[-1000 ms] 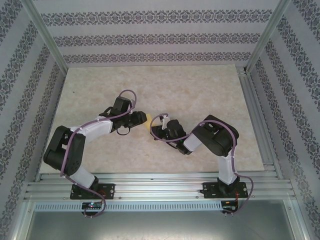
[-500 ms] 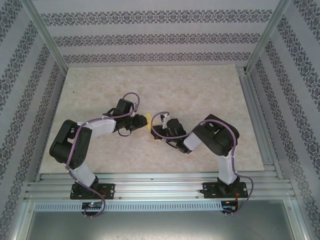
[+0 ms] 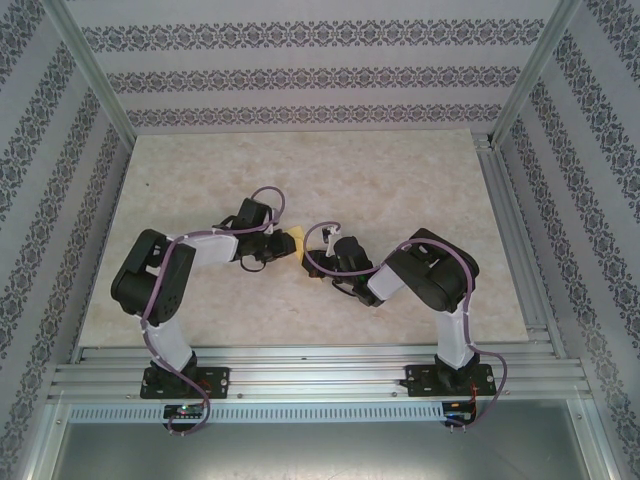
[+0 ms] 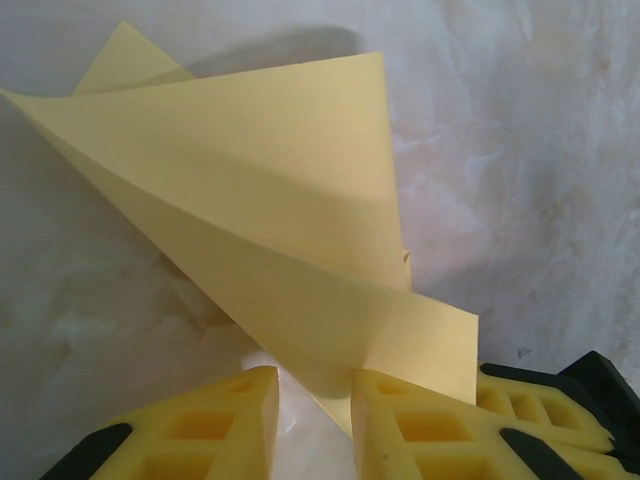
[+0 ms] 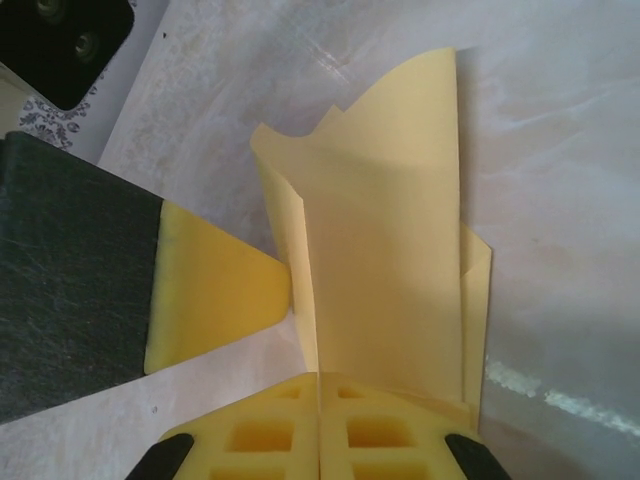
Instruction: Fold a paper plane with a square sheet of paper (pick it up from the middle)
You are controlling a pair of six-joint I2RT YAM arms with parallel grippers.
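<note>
Right wrist view, nearest first: the right gripper [image 5: 320, 392] has its pads pressed together on the near end of the sheet of paper [image 5: 385, 260], which is folded into loose layers. In the left wrist view, the left gripper [image 4: 314, 380] stands part-spread with a paper corner in the gap, not pinched. The paper sits mid-table [image 3: 400, 180] between both grippers. We judge this a creasing step, so close left squarely on that corner and keep right firm. The paper is thin and pulling would tear it.
</note>
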